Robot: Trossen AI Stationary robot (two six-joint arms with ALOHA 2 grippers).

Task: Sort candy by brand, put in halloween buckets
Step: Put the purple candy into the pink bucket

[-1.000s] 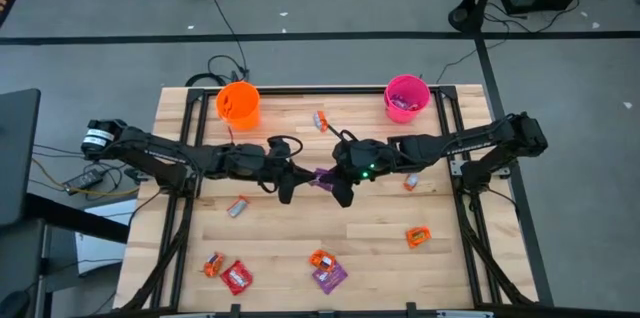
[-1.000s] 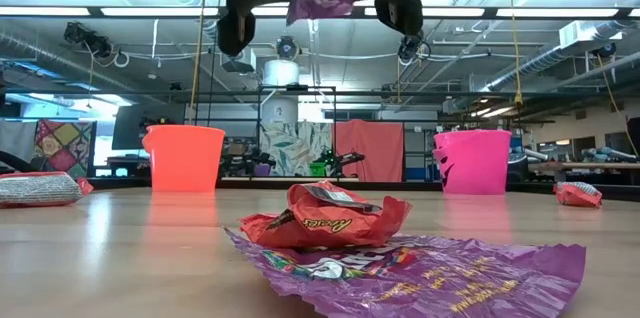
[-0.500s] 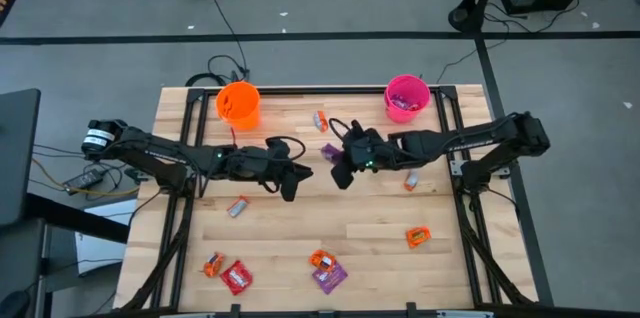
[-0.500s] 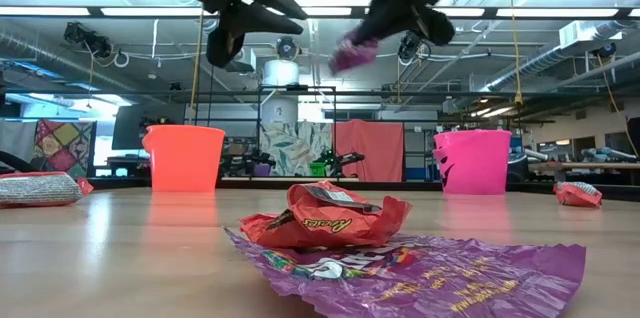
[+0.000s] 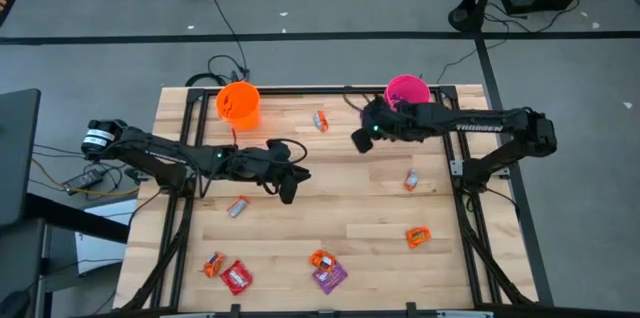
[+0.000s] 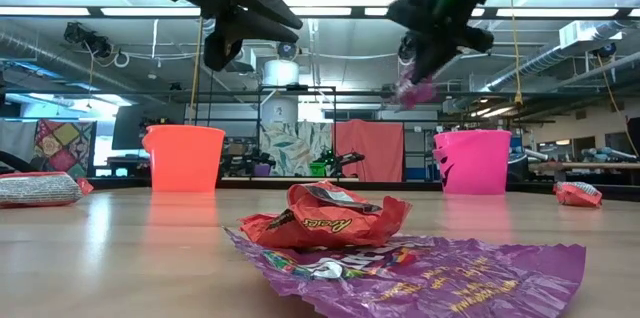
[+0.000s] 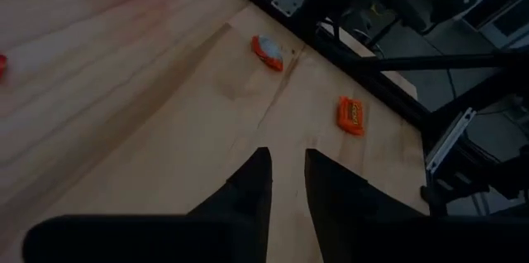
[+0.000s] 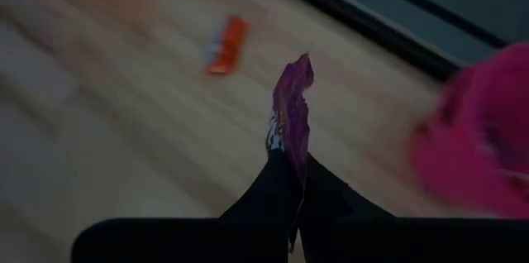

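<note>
While the right gripper [image 8: 291, 182] hangs above the wooden slatted table [image 5: 330, 193], just beside the bright pink round plastic bucket [image 5: 407, 89] at the far right corner, its two dark fingers are pressed together on a shiny purple flat candy wrapper [image 8: 293, 118], which stands up from the fingertips. Seen in the low view, that wrapper [image 6: 416, 90] dangles under the gripper, higher than the pink bucket's [image 6: 471, 161] rim and to one side of it. Some candy already lies inside the pink bucket. At the far left corner stands the orange round plastic bucket [image 5: 238, 104]. The left gripper [image 7: 287, 182] hovers over the table's middle, its fingers slightly apart with nothing between them. Loose candies lie scattered on the table: an orange one [image 5: 320, 120] between the two buckets, a small orange one [image 5: 410, 180] and a flat orange one [image 5: 418, 237] toward the right side, a pale one [image 5: 237, 207] left of centre, and along the near edge a crumpled red wrapper [image 6: 325, 217] resting on a flattened purple wrapper [image 6: 440, 270], plus a red and orange pair [image 5: 228, 272] at the near left.
</note>
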